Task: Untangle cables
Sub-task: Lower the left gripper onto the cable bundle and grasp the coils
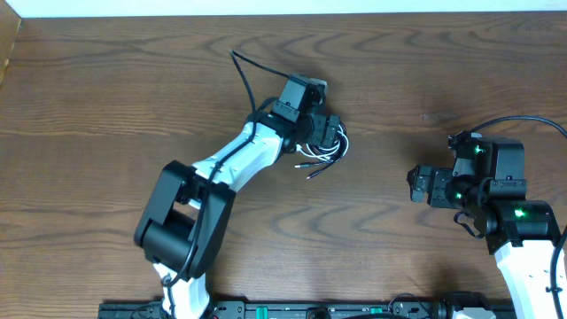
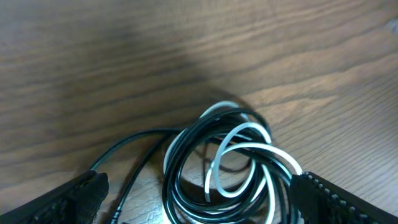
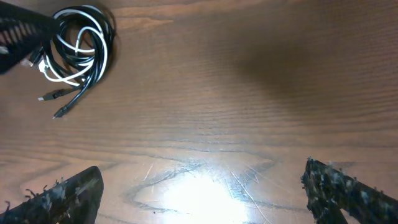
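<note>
On the wooden table (image 1: 106, 115), a little far of the middle: the cables (image 1: 331, 149), directly under the left gripper (image 1: 323, 131). Wound into a small round bundle, black turns mixed with one white cord, so no marked long axis in the loops themselves. Trailing out of the bundle, two or three loose ends with small plugs, flat on the wood and pointing near-left in the overhead view.

From the left wrist, close over the cables (image 2: 224, 168). Left gripper (image 2: 199, 186) spread wide and straddling the loops. One finger (image 2: 74, 196) well to the left of them, the other (image 2: 339, 196) just beside the white turns on the right. Cannot tell whether touching there. Clamped on nothing. One black strand leaving the loops leftward, toward the left finger.

Off to the right and a little nearer, well apart from the bundle: the right gripper (image 1: 415, 184), pointing left. From the right wrist, spread wide (image 3: 202, 186) with its fingers (image 3: 62, 196) in the two lower corners. Only bare wood between them, nothing held. In the upper left corner of that view, the cables (image 3: 78, 46), plug ends fanning down and to the left. Against their left side, a ribbed black finger (image 3: 17, 32) of the left gripper.
</note>
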